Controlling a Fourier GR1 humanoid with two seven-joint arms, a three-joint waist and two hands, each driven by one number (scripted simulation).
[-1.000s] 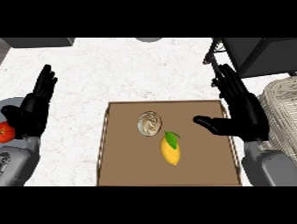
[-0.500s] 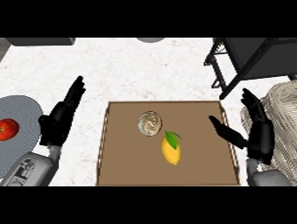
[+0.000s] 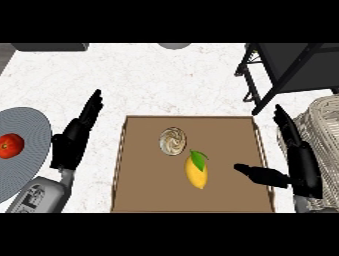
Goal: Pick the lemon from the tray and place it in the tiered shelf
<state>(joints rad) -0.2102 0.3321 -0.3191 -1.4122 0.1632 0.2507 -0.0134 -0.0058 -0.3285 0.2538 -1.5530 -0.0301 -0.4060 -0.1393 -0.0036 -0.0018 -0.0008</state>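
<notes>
One brown tray [image 3: 120, 170] on the white marbled counter [image 3: 172, 80], holding two things: one yellow lemon [image 3: 195, 174] with a green leaf, near the tray's middle, and one pale swirled round object [image 3: 173, 140] just beyond it, toward the far edge. One grey plate [image 3: 2, 185] at the counter's left edge, carrying one tomato [image 3: 9, 145]. One dark tiered shelf [image 3: 297, 67] at the far right corner, one pale woven basket [image 3: 334, 150] at the right edge. Left hand [image 3: 72, 142] between plate and tray, fingers straight, holding nothing. Right hand [image 3: 297, 162] over the tray's right edge, fingers straight and wide from the thumb, clear of the lemon.
</notes>
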